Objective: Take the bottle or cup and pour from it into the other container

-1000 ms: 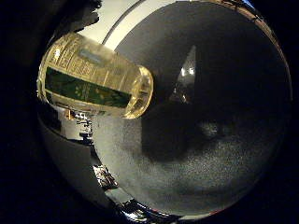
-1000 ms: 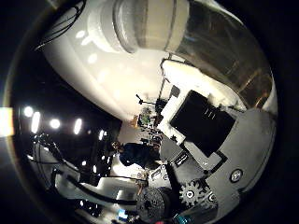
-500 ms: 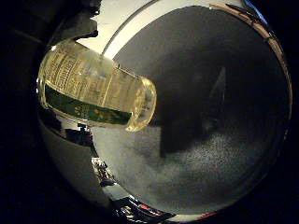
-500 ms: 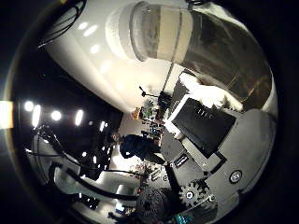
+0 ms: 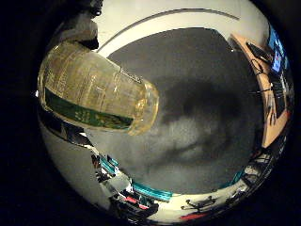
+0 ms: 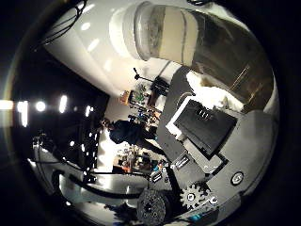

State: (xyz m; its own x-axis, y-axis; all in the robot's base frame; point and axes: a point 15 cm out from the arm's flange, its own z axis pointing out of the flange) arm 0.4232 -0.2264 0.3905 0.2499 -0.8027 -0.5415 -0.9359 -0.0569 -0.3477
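A clear plastic bottle (image 5: 94, 89) with yellowish liquid and a green label lies close against my palm in the right little finger side palm view, with a grey surface (image 5: 202, 113) well beneath it. The right thumb side palm view shows the bottle's pale body (image 6: 188, 38) with the black and white fingers of my right hand (image 6: 202, 127) curled beside it. The hand is shut on the bottle and holds it in the air.
A white band (image 5: 155, 14) borders the grey surface. Desks with screens (image 5: 273, 80) stand beyond its edge. The thumb side view shows a dark room with ceiling lights (image 6: 38, 105) and shelves of clutter (image 6: 141, 99) far off.
The camera has drawn back from the grey surface, which now looks smaller, with its white border and the desks showing. The bottle stays in the same place against the palm.
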